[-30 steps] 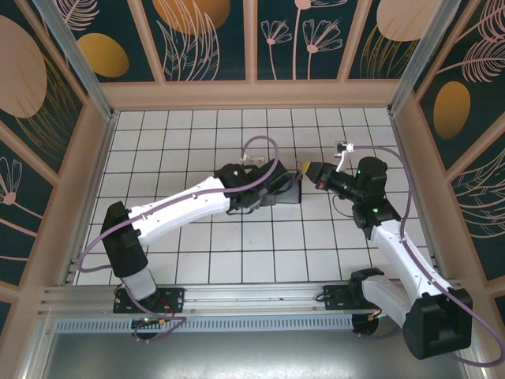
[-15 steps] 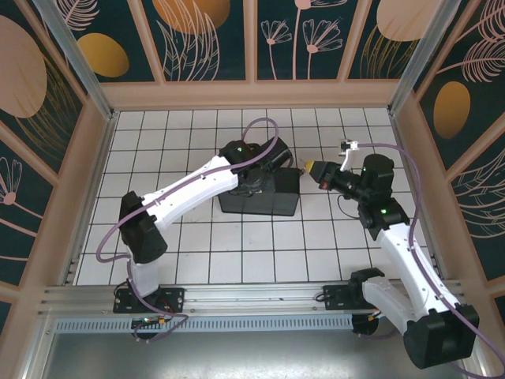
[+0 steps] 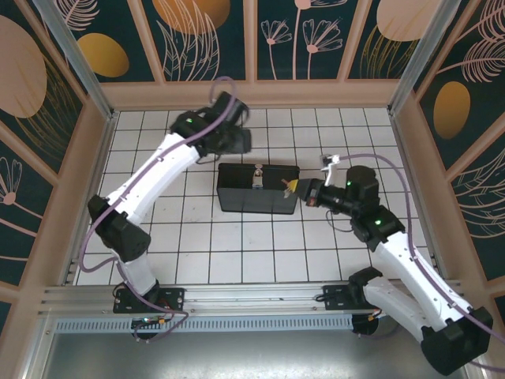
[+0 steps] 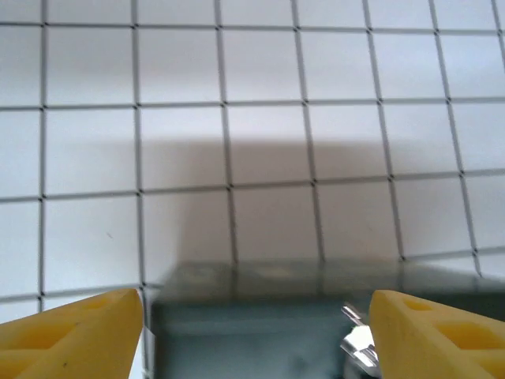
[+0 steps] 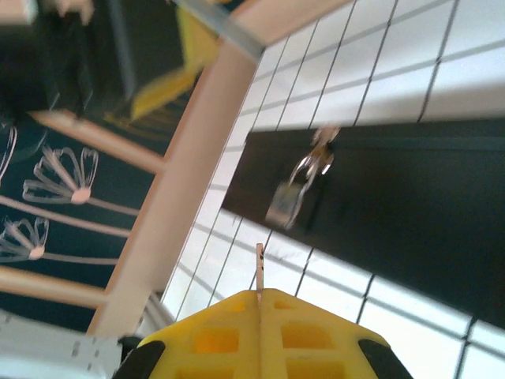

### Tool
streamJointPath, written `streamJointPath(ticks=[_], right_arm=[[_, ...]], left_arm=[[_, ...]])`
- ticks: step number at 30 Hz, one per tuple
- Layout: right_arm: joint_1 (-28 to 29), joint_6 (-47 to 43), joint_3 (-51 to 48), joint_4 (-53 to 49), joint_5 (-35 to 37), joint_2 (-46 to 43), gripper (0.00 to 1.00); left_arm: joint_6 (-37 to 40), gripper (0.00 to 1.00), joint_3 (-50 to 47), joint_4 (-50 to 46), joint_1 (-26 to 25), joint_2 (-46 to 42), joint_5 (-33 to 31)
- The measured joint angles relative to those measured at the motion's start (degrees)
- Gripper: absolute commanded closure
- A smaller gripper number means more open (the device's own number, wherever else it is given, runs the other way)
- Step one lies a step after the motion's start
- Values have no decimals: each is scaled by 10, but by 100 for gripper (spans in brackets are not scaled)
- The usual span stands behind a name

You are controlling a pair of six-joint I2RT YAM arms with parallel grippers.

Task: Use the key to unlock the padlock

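- While pinching the key [image 5: 259, 270] between right jaws pressed flat together, with only a thin blade poking past the yellow tips, better to creep in than to lunge.
- Held near the padlock [image 5: 284, 205] but not touching it, the lock itself dangling from the hasp [image 5: 319, 154] on the black box [image 5: 410, 213] in the middle of the tiled surface [image 3: 197, 237].
- Seen from above, right jaws at the box's right end, lock near the middle of its upper face.
- Judging by the right wrist view, not yet lined up: lock body tilted, keyhole too small to make out. Turn the wrist to match that tilt before pushing.
- Aim at the lock's free lower end, push straight along its length, and only then twist; nudged sideways, likely to swing away.
- Left jaws: spread wide, gripping nothing, poised near the box's far edge and apart from it. Worth bringing onto the lock body to steady it, being loose on the hasp.
- Box: apparently shut, hasp folded over and lock threaded through.
- Contents: hidden, so no telling.
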Motion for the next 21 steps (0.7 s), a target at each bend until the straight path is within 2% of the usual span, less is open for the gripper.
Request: streamJointPath(ticks=[3, 6, 13, 21], right_arm=[[69, 26, -20, 0, 33, 3, 100], [110, 48, -43, 13, 52, 3, 100], [120, 63, -75, 55, 58, 38, 100], [84, 53, -75, 62, 42, 41, 100]], left_arm=[[47, 25, -49, 77, 80, 22, 72], [84, 24, -93, 139, 116, 52, 164], [110, 26, -209, 239, 113, 41, 359], [37, 27, -393, 348, 114, -111, 476]])
